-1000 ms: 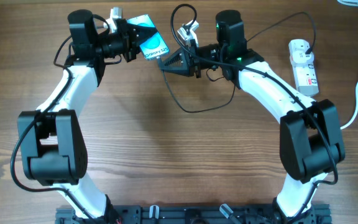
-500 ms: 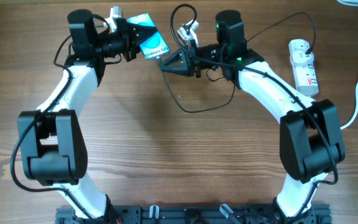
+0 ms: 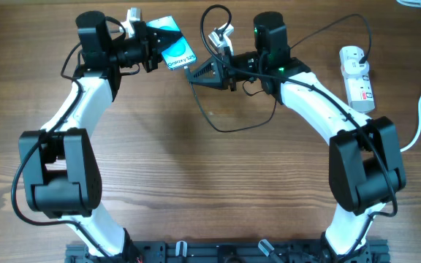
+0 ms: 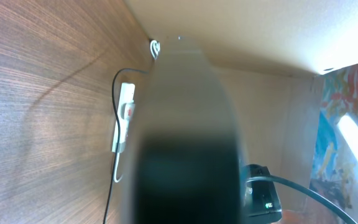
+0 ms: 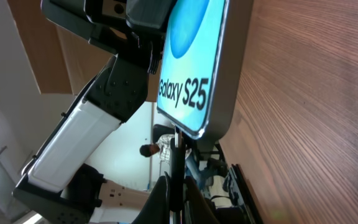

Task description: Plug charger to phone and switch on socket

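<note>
While I watched through the right wrist camera, the right gripper (image 3: pixel 193 73) had its jaws clamped on the charger (image 5: pixel 176 163). Its small plug stood out of them toward 12 o'clock. Directly above the tip was the phone (image 5: pixel 194 68), held off the table with its "Galaxy S25" end nearest the plug. The tip met that end edge, or stopped a hair short of it. I could not tell whether it had entered the port.

From overhead, the phone lay at about 11 o'clock from the right jaws. Its long axis ran from roughly 11 o'clock down to 5 o'clock, with the lettered end pointing at the plug. I judged the insertion turned on that line: the plug had to travel along the phone's length, not across it.

The left gripper (image 3: pixel 162 38) was closed across the phone's middle, bracing it against the push.

Farthest off, the socket (image 3: pixel 359 80) lay at 3 o'clock from the right jaws, well apart. The right arm was clearly the nearer one for its switch.
</note>
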`<state>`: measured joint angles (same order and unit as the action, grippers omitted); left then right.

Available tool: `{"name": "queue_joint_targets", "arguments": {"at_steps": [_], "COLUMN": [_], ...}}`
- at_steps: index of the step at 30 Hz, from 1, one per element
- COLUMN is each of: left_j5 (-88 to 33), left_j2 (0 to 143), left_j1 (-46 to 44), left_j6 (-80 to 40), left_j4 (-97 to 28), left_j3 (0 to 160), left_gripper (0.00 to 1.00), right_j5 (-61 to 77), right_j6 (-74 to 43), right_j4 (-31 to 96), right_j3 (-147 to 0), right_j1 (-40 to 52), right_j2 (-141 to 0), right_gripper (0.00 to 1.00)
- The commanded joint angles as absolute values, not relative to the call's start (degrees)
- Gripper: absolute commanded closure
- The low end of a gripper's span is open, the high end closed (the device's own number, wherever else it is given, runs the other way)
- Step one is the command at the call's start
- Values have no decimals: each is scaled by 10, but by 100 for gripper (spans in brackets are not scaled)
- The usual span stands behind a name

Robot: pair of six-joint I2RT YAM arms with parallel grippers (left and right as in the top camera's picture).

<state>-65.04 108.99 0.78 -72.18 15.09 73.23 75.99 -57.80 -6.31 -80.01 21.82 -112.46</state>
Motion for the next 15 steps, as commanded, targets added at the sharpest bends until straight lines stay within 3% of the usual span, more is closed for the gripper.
{"name": "queue_joint_targets", "arguments": {"at_steps": [1, 15], "left_j5": [-675, -679], "left_j2": [1087, 1087], "left_j1": [10, 2], "left_j6": [-734, -737], "left_j4": [157, 187], "left_j3": [738, 738], "left_gripper": [96, 96], "right_j5": [760, 748], "right_j6": [-565, -587], "right_j4": [-63, -64], "right_j3": [-801, -801], "right_j1": [219, 220], "right_j2": [-1112, -1112], "right_gripper": [96, 96]}}
